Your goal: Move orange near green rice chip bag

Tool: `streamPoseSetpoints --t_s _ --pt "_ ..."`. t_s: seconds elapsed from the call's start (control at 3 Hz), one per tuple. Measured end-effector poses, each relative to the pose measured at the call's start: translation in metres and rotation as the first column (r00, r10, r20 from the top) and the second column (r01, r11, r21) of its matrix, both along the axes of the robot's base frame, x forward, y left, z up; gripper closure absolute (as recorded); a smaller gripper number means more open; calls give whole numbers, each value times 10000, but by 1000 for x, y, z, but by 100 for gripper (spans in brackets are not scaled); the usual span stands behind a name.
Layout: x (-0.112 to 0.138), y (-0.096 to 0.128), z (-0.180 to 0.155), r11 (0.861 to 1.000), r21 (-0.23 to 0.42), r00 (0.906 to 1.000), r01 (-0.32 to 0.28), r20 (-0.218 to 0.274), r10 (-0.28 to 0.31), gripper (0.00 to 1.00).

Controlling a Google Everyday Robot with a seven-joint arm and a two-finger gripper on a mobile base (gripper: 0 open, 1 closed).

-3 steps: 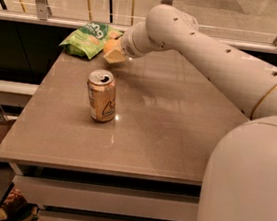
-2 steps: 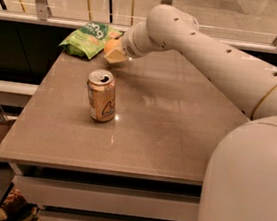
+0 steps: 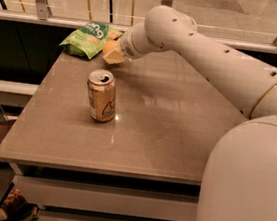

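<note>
The gripper (image 3: 113,54) is found at the far left of the table (image 3: 170,136), low over the surface. It is opening about the orange (image 3: 109,46), which is seated against a pale finger pad (image 3: 116,59) on its near side. The fruit is thus being released at the gripper tip, just beside the right edge of the green rice chip bag (image 3: 86,38). Whether the two are touching cannot be determined. Whether the orange already rests on the tabletop is also not established.

The placement is judged to be deliberate. The fruit has been brought to the bag's side so that it can be set down close to it, and the grip is being opened to let the round fruit go.

The arm (image 3: 211,51) is extended from the near right across the table to that corner. The drink can (image 3: 101,96) stands upright nearer the camera, well apart from the gripper and clear of the arm's line.

Against the picture taken a second ago, no appreciable change is recorded except the opening of the gripper. Gripper, orange, bag and can are found in the same positions, and release is judged to be under way.
</note>
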State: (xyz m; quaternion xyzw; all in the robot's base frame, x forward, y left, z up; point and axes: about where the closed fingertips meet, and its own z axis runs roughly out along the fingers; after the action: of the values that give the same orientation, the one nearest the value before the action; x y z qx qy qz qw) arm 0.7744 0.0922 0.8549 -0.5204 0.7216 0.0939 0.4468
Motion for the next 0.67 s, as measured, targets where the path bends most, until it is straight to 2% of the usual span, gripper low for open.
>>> streamPoseSetpoints --t_s 0.33,0.67 --pt "0 2 -2 10000 -5 10000 -29 -27 29 12" --pt "-1 4 -4 10000 -11 10000 -56 -53 56 0"
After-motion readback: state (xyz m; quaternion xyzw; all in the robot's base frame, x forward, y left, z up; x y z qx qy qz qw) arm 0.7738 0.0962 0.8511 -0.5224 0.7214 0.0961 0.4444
